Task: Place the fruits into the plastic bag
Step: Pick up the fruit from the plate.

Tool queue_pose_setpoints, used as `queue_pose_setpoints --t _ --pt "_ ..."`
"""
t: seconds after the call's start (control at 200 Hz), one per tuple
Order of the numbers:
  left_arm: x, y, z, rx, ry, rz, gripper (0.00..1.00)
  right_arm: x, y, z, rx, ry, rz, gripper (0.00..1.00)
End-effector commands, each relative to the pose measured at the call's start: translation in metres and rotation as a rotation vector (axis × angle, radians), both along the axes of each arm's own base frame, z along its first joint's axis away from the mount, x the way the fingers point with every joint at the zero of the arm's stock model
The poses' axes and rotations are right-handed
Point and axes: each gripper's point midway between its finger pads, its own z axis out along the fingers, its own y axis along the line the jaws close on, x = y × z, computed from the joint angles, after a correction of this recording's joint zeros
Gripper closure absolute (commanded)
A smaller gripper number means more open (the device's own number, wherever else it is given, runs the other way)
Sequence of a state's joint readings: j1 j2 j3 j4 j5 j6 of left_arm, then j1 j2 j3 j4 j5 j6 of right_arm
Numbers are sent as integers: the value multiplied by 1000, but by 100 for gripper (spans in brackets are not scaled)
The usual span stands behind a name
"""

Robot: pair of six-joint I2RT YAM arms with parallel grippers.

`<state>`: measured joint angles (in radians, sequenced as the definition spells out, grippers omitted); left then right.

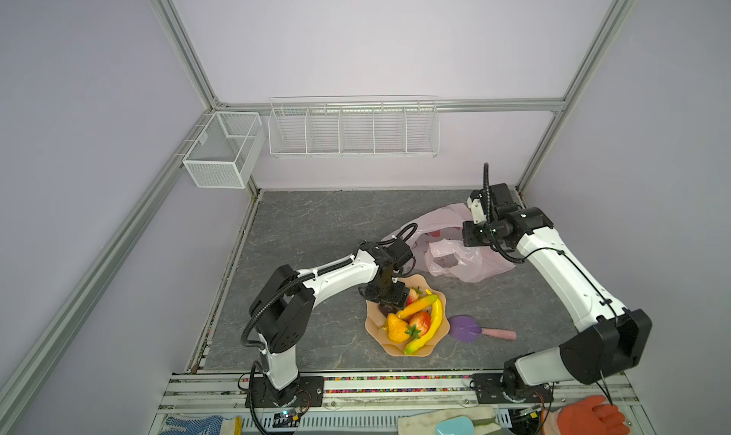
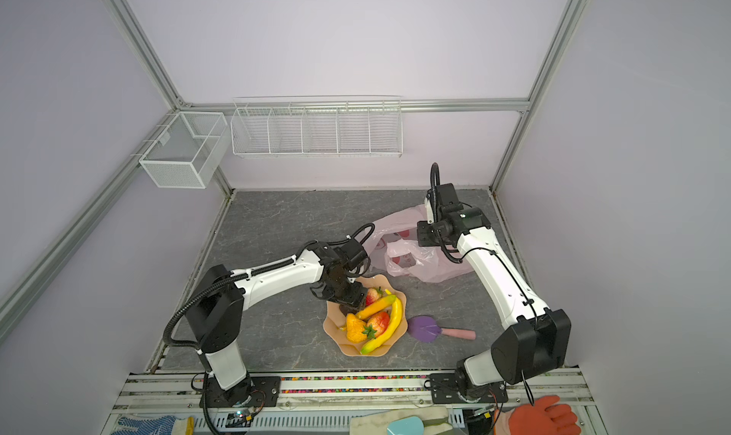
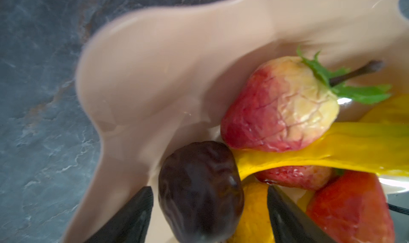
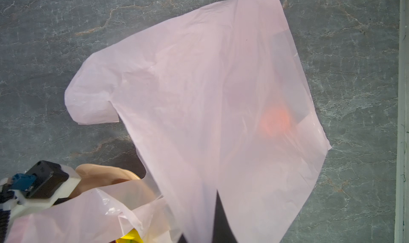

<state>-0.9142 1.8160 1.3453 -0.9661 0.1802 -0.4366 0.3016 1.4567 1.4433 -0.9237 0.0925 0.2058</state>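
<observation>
A peach scalloped bowl (image 1: 375, 331) near the table's front holds the fruits: two yellow bananas (image 1: 434, 324), two red strawberries (image 1: 420, 321), a yellow-orange pear (image 1: 396, 328) and a dark brown fruit (image 3: 199, 186). My left gripper (image 3: 210, 219) reaches down into the bowl. It is open, with one finger on each side of the dark fruit and a gap showing on both sides. The pale pink plastic bag (image 1: 459, 257) lies behind the bowl. My right gripper (image 4: 218, 211) is shut on the bag's film and lifts that part. A blurred orange patch (image 4: 276, 120) shows through the film; fruit or print, I cannot tell.
A purple leaf-shaped paddle with a pink handle (image 1: 468, 328) lies right of the bowl. Two white wire baskets (image 1: 352, 130) hang, one on the back wall and one on the left wall. An orange glove (image 1: 589, 415) rests on the front rail. Metal frame posts border the dark stone tabletop (image 1: 308, 231).
</observation>
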Motion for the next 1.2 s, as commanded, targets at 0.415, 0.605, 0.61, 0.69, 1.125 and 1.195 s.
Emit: queue_pose_setpoints --t 0.415,0.605,0.61,0.69,1.125,1.195 --pt "-7 2 -11 46 35 17 27 -9 -7 3 -9 -9 -10 93" --pt "-10 2 -14 39 43 19 39 -9 -6 4 -2 -10 -11 93" --pt "-10 2 -14 39 42 20 39 -9 -6 3 -2 -9 -9 93" --pt "-9 2 -12 36 35 21 48 -8 -6 4 -3 -11 -10 93" --pt "9 2 36 -27 -72 45 68 -6 -6 7 -12 -19 -2 93" --pt "14 3 49 -52 -98 48 69 -6 -5 7 -9 -20 0 93"
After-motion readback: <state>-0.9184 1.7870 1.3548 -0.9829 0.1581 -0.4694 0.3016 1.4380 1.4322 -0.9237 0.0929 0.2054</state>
